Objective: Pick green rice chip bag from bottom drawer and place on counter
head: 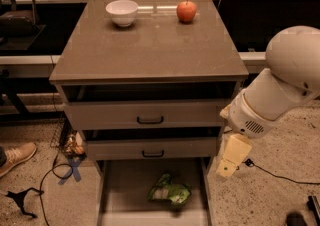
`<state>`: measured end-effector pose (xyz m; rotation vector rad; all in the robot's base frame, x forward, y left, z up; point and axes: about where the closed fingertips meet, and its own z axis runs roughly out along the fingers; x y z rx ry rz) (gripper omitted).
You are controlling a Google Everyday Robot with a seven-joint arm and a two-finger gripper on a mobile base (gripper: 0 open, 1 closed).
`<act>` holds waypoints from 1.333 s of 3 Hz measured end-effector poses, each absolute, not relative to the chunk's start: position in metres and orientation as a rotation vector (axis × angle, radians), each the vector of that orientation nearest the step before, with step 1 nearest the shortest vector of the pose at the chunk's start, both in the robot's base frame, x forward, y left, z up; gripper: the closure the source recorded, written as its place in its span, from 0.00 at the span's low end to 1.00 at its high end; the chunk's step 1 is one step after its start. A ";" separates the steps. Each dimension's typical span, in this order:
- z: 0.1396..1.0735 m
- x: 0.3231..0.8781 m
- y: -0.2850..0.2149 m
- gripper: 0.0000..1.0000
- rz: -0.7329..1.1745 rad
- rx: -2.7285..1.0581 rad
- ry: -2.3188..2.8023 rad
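Observation:
The green rice chip bag (170, 191) lies crumpled on the floor of the open bottom drawer (125, 190), right of its middle. The counter (150, 45) is the flat grey-brown top of the cabinet. My gripper (227, 167) hangs from the white arm (280, 90) at the cabinet's right side. It is level with the second drawer front, above and to the right of the bag, and apart from it. It holds nothing that I can see.
A white bowl (122, 11) and a red apple (186, 11) stand at the back of the counter. Two upper drawers with black handles (150, 119) are above the bottom drawer. Cables (55, 170) and a shoe (15, 156) lie on the floor at the left.

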<state>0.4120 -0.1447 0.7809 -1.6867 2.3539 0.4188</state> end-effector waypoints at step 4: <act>0.626 0.457 -0.093 0.00 0.493 -1.576 2.361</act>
